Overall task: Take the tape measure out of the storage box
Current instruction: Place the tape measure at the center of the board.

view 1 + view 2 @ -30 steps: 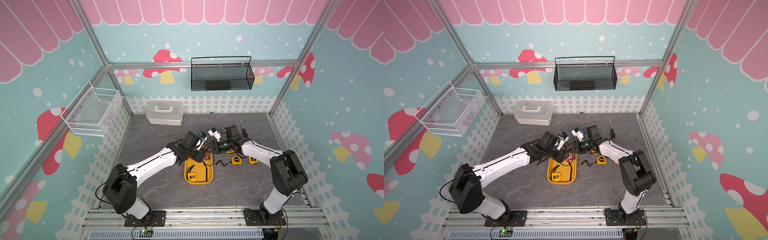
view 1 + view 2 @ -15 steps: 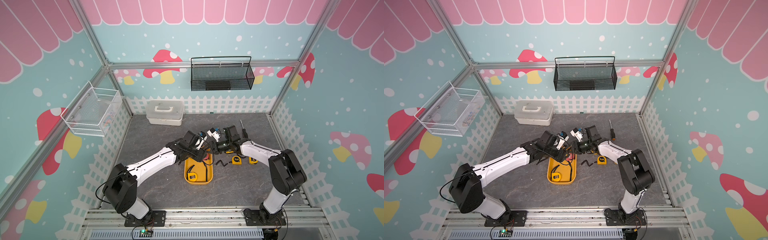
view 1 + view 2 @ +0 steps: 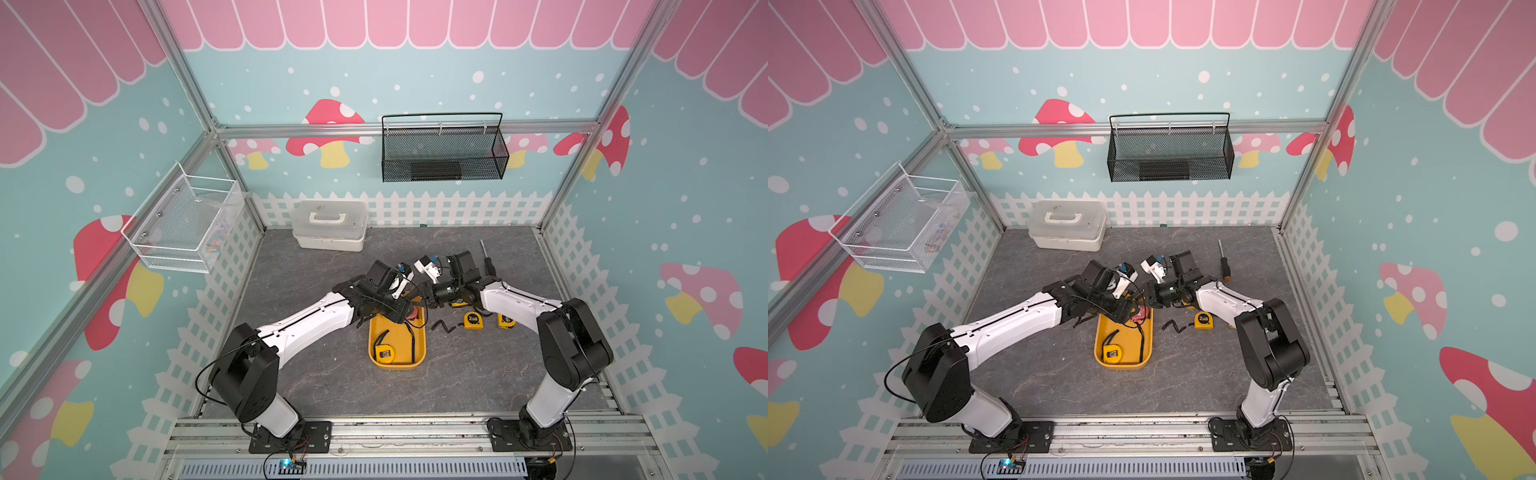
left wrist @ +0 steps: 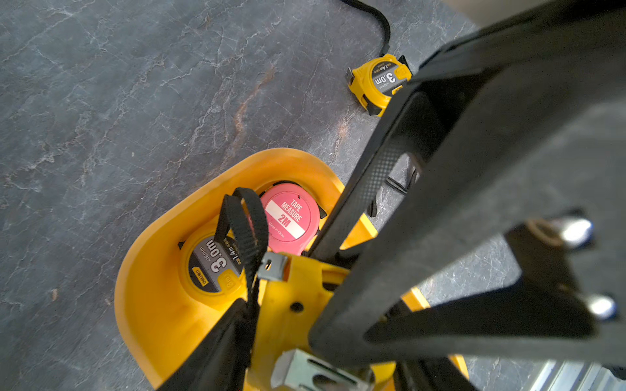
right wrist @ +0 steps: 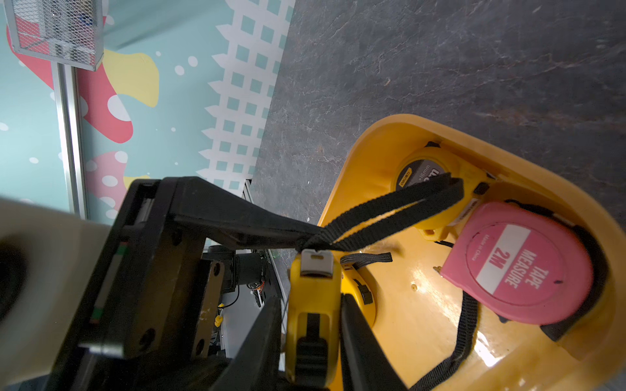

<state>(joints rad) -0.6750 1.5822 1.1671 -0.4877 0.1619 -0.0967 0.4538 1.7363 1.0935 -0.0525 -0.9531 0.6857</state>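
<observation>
Nearest the arm bases, on the grey stone-look tabletop (image 3: 340, 386): shallow yellow plastic tray (image 3: 397, 367), rectangular, rounded corners, smooth rim. Holds a small yellow tape measure (image 3: 384, 354) at its near end. Over the far end, at the meeting point of both arms: yellow plastic-cased tape measure (image 4: 298, 287), clamped by its flat sides in the right gripper (image 5: 310, 301), both fingers pressed against it. Shows a grey blade tip and black slide lock along its edge in the right wrist view, a metal belt clip on its back in the left wrist view. Carries a black woven wrist strap (image 4: 255, 233), close to one finger of the left gripper (image 5: 291, 237), jaws apart around the case. Beneath, on the tray floor: round pink tape measure (image 4: 291, 216) marked 2M, just beside a yellow 3.0m tape measure (image 4: 210, 264). Farther off, on the tabletop: black-handled screwdriver (image 3: 485, 257). Held tape measure lost under the grippers in both top views; printed face unseen; both left fingers visible; cannot tell whether clear of the tray floor.
</observation>
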